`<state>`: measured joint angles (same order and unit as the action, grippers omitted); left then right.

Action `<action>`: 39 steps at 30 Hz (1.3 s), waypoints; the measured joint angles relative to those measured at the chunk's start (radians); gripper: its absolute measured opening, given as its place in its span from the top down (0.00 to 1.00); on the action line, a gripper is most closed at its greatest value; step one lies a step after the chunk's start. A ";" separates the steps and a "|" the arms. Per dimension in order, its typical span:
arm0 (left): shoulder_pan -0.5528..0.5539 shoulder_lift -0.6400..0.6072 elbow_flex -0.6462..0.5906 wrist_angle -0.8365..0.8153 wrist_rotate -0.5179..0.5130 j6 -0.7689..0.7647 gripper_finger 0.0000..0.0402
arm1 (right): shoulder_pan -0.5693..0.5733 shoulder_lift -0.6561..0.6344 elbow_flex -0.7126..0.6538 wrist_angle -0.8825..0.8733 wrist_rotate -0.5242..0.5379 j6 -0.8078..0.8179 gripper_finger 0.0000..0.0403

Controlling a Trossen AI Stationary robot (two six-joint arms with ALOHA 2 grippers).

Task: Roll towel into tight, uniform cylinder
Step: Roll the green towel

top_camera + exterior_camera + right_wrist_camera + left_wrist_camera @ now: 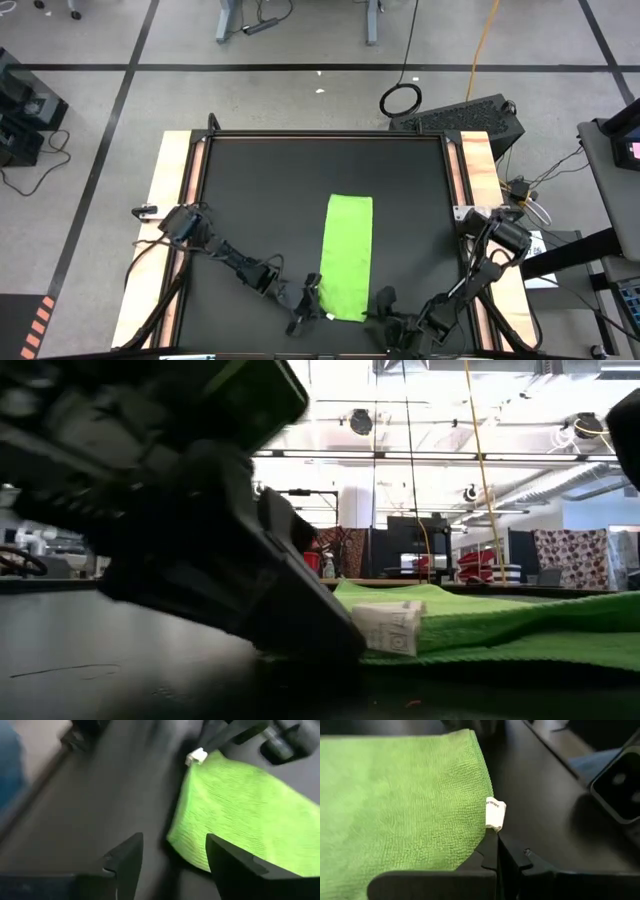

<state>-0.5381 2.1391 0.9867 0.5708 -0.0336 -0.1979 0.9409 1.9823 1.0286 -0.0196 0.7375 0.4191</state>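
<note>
The lime-green towel lies flat on the black mat as a long folded strip that runs from far to near. Its white tag sticks out at the near left corner. My left gripper is shut, and its tips sit just by that tag at the towel's edge. My right gripper is open at the near right corner, one finger on the mat side and the other finger over the cloth. The low view shows the left gripper low on the mat beside the tag. My left gripper comes slanting down from the table's left, and its shut fingertips stand at the towel's edge right under the tag. I cannot tell whether they touch the cloth. My right gripper straddles the near right corner, and I cannot tell whether it touches the towel either.
The black mat is framed by pale wooden strips on the left and right. A dark box and cables lie beyond the far right corner. Bare mat stretches to the towel's left, right and far side.
</note>
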 joint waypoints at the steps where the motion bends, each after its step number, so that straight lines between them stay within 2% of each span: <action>1: 0.012 0.000 0.000 0.002 0.035 -0.028 1.00 | 0.004 0.013 0.003 -0.006 0.027 -0.013 0.49; 6: 0.062 0.000 0.001 -0.001 0.140 -0.133 1.00 | 0.011 0.048 0.034 -0.008 0.083 -0.080 0.54; 17: 0.135 -0.002 -0.001 0.056 0.284 -0.315 1.00 | 0.005 0.061 0.045 -0.037 0.062 -0.118 0.72; 24: 0.159 -0.004 0.000 0.056 0.356 -0.372 1.00 | -0.001 0.063 0.044 -0.084 0.028 -0.069 0.82; 32: 0.150 -0.004 0.001 0.026 0.345 -0.320 1.00 | -0.011 0.065 0.041 -0.139 -0.007 0.087 0.98; 39: 0.096 -0.001 0.028 -0.034 0.240 -0.175 0.89 | -0.011 0.065 0.040 -0.144 0.005 0.193 0.99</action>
<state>-0.4418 2.1384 1.0146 0.5370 0.2064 -0.3726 0.9302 2.0472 1.0687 -0.1635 0.7422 0.6117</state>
